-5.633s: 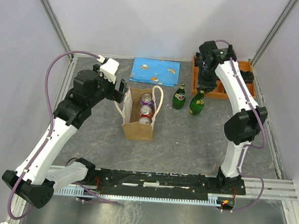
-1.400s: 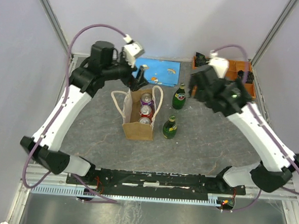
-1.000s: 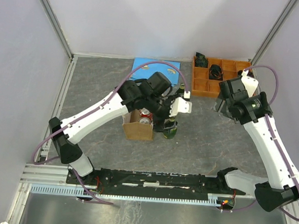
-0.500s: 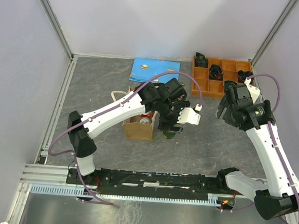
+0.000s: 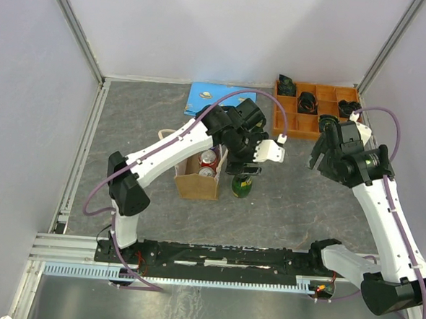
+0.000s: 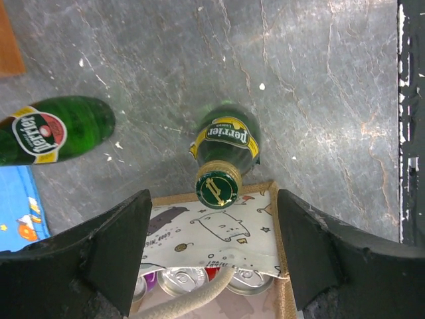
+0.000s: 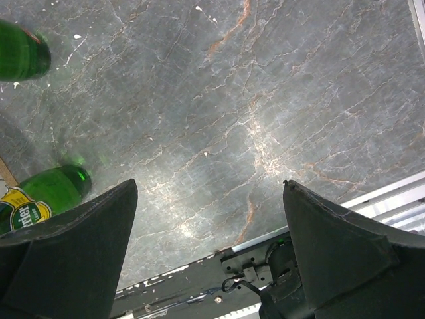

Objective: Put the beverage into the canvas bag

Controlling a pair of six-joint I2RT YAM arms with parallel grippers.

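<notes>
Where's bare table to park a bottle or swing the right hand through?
Bare table lies between the near green bottle and the right arm's base, and left of the canvas bag toward the side rail. Crowded: that bottle stands close beside the bag, the open left hand above it, cans inside the bag.

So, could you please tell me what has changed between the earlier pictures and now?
The right end effector carried one green bottle from near the orange tray to beside the canvas bag, let go and drew back to the right. The left end effector left the bag's side and swung over that bottle, open above it. The bag, its cans and the other bottle stayed put.
</notes>
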